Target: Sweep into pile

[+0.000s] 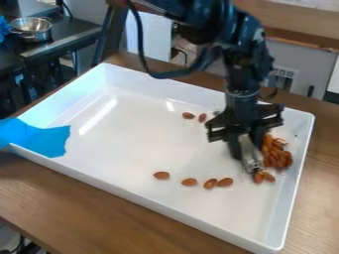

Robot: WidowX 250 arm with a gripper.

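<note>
Almonds part heaped, part loose

Brown almonds heap at right in white tray; four lie spaced in a near-middle row, two sit farther back. My gripper's silvery finger, tilted, is just left of heap.

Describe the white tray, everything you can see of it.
The tray is white, shallow and rectangular, with raised walls, rounded corners and a glossy, plastic-looking floor that catches streaks of light. It lies flat on a wood-look table. Brown nuts rest inside, mostly heaped toward its right side. A blue sheet drapes over its left corner. Whether the silvery piece touches it is unclear.
</note>
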